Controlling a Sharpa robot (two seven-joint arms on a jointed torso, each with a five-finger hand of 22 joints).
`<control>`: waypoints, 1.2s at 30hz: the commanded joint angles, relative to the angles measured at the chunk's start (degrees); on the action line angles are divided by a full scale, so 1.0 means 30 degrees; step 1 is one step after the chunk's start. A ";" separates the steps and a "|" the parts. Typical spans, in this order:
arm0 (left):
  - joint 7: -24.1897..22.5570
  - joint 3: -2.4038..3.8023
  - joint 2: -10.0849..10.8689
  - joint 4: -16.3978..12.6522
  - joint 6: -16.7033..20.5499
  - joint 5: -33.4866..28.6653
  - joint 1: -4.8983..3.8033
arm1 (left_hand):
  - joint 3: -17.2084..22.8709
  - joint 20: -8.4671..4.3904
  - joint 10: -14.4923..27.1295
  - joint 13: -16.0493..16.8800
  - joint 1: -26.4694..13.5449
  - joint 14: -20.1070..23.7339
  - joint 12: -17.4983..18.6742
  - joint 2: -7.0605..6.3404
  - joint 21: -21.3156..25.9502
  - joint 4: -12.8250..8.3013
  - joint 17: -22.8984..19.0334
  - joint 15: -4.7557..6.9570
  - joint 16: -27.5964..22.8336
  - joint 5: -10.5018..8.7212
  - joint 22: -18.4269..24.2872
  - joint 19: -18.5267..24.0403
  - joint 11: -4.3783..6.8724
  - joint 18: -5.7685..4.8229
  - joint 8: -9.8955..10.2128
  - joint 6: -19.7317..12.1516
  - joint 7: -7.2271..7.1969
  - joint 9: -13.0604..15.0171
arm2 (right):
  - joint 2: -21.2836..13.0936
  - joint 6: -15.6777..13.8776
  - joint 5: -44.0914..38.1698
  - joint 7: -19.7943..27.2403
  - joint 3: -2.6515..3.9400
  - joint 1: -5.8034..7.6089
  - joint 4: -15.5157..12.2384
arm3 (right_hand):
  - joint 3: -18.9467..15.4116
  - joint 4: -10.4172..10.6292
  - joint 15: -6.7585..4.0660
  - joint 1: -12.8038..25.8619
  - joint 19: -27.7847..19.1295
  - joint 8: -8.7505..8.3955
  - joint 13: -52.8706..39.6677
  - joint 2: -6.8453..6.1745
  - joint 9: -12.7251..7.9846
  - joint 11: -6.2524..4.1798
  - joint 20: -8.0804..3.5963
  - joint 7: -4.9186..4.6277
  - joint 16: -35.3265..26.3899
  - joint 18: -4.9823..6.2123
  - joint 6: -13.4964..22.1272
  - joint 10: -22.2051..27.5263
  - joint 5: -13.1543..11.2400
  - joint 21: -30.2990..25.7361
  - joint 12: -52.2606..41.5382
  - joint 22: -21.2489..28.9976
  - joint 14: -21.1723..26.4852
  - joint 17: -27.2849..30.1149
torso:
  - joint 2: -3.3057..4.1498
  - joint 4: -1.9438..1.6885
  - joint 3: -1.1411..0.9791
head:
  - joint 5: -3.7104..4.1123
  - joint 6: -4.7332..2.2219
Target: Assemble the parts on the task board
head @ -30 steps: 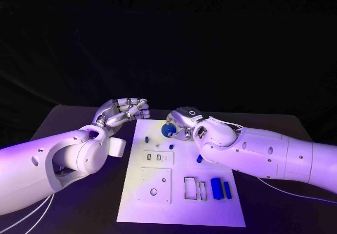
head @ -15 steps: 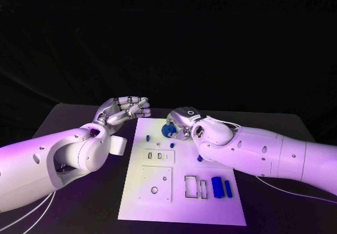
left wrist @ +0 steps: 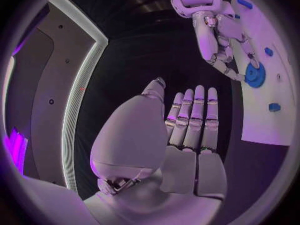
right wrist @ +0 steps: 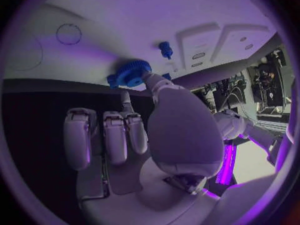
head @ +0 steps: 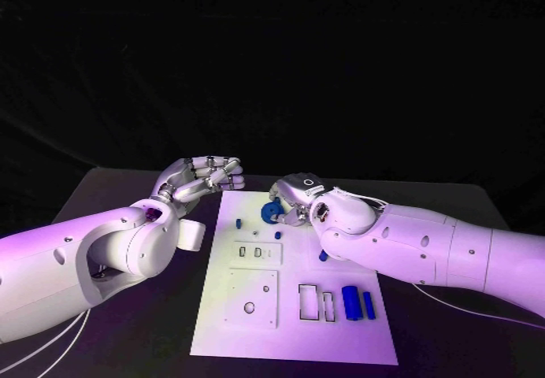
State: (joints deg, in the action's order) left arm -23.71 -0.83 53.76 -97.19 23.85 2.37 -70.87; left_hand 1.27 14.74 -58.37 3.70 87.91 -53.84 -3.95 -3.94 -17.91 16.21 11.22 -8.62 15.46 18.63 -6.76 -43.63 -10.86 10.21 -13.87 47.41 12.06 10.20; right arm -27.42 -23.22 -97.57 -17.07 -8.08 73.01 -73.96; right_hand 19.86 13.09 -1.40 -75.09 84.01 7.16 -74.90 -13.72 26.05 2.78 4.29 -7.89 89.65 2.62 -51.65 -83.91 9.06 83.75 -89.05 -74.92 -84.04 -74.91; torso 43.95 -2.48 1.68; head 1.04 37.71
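Nothing moved since earlier. Right hand [head: 298,198] pinching blue gear [head: 272,209] far on board [head: 294,335]; left hand [head: 202,179] curled, empty. Gear likely light, rigid; grip by rim.

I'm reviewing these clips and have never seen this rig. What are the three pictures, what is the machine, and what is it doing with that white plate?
It is a robot with two white arms ending in silver many-fingered hands, at a black table. One picture looks down from its head; the two round ones come from cameras at each wrist, behind that hand. The white plate is the task board, with cut-out slots and small blue parts on it. The right hand has its fingers on a round blue gear-like part at the board's far end; the right wrist view shows this too. The left hand is beside the board, fingers curled, holding nothing.
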 commanded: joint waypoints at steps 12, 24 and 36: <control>0.0005 0.0016 0.0007 -0.0084 -0.0250 -0.0011 -0.0048 | -0.0092 0.0061 0.0211 0.0007 -0.0100 0.0247 0.0113 -0.0067 0.0098 -0.0022 0.0029 -0.0029 -0.0137 -0.0103 0.0056 -0.0108 0.0002 0.0056 0.0113 -0.0221 0.0279 -0.0010 | -0.0010 0.1175 0.0991 0.0197 -0.0005 -0.0005 0.0225 | -0.2334 0.1244 0.0191 0.4186 0.0718 0.0189 -0.4836 0.0610 -0.0268 0.0118 0.0353 0.0064 0.0118 -0.0265 -0.0340 -0.1890 0.0263 0.0051 -0.0118 -0.3452 -0.1988 -0.5030 | 0.0000 -0.0007 0.0001 | 0.0066 -0.0020; 0.0070 0.0016 0.0029 -0.0090 -0.0224 -0.0011 -0.0069 | -0.0101 0.0064 0.0247 0.0004 -0.0111 0.0257 0.0121 -0.0071 0.0101 -0.0019 0.0032 -0.0036 -0.0149 -0.0104 0.0063 -0.0111 -0.0009 0.0056 0.0125 -0.0246 0.0290 -0.0013 | -0.0121 0.1846 0.1441 0.0302 -0.0038 -0.0027 0.0336 | -0.2167 0.1223 0.0116 0.4157 0.0814 0.0367 -0.5032 0.0763 -0.0225 0.0056 0.0300 0.0140 0.0118 -0.0306 -0.0645 -0.2029 0.0448 0.0192 -0.0316 -0.3574 -0.1988 -0.5030 | -0.0004 -0.0019 -0.0010 | 0.0057 0.0037; 0.0067 0.0016 0.0084 -0.0082 -0.0223 -0.0011 -0.0071 | -0.0101 0.0064 0.0247 0.0004 -0.0111 0.0257 0.0121 -0.0071 0.0101 -0.0019 0.0032 -0.0036 -0.0149 -0.0104 0.0063 -0.0111 -0.0009 0.0056 0.0125 -0.0246 0.0290 -0.0013 | -0.1168 -0.0310 0.1258 0.0330 -0.0042 -0.0064 -0.0521 | -0.1768 0.1167 0.0033 0.3628 0.0898 0.0439 -0.5032 0.0846 -0.0243 0.0002 0.0213 0.0195 0.0118 -0.0343 -0.0760 -0.2029 0.0842 0.0312 -0.0316 -0.3688 -0.1988 -0.5030 | -0.0007 0.0007 -0.0022 | 0.0028 -0.0066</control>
State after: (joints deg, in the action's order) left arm -23.26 -0.82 54.04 -97.29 23.87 2.37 -70.99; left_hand 1.27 14.74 -57.95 3.70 87.91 -53.33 -3.95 -3.94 -17.91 16.21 11.26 -8.71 15.24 18.63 -6.62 -43.63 -10.85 10.21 -13.87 46.99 12.06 10.20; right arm -30.42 -20.76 -93.36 -16.42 -8.20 72.85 -74.86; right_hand 14.27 16.52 -1.22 -63.66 84.10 8.21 -74.93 -10.98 25.39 3.07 5.04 -7.58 89.64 2.62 -53.64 -84.03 11.32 84.43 -89.81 -74.93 -84.04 -74.91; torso 43.92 -2.46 1.64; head 1.14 37.66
